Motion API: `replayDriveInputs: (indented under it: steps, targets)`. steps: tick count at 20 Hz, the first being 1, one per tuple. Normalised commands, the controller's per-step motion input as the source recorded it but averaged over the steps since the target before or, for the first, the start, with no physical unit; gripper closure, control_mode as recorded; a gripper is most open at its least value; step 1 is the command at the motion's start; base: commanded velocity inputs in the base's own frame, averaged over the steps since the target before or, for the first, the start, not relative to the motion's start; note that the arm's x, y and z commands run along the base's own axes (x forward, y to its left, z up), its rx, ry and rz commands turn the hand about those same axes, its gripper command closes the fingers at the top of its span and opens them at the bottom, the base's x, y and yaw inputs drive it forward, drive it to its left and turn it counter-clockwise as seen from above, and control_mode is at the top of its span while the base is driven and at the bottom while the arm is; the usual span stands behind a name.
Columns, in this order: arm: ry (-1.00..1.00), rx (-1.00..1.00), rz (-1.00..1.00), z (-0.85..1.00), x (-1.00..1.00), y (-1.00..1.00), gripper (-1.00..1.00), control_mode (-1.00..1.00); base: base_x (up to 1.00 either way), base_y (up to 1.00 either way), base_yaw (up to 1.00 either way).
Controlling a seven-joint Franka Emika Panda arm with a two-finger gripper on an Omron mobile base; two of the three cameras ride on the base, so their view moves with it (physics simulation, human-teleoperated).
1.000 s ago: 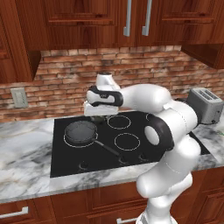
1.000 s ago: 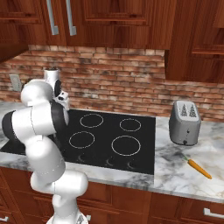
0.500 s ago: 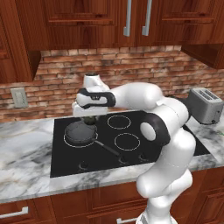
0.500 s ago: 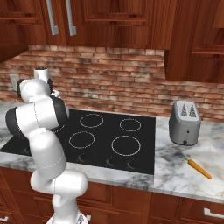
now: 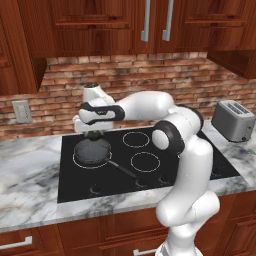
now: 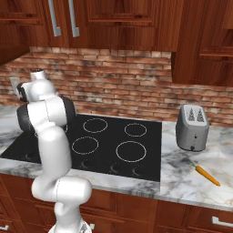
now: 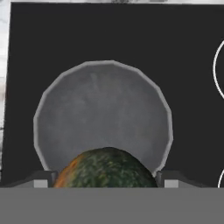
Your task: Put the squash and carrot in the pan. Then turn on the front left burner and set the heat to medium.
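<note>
I see my end effector (image 5: 93,134) hanging over the pan (image 5: 91,152), its jaws spread wide around the squash (image 7: 106,168) and gripping it on both sides. In the hand view the roundish squash sits between the fingertips (image 7: 42,180), above the pan's near rim. The pan rests on the front left burner (image 5: 76,161), its handle pointing toward the cooktop's front right. The carrot (image 6: 207,174) lies on the marble surface (image 6: 191,177) in front of the toaster (image 6: 192,127), tip pointing toward the front right.

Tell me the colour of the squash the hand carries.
Dark mottled green with an orange patch; the squash shows best in the hand view.
</note>
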Motion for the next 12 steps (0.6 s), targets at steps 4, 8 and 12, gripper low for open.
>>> replayDriveInputs:
  steps: [4,8,12]
  targets:
    - [0.00,-0.03,-0.06,-0.49,0.20,0.24,1.00,-1.00,0.00,0.00,0.00]
    - [0.00,-0.01,-0.08,-0.59,0.00,0.04,1.00,-1.00,0.00,0.00,0.00]
    - [0.00,0.00,-0.09,-0.51,0.00,0.00,1.00,-1.00,0.00,0.00,0.00]
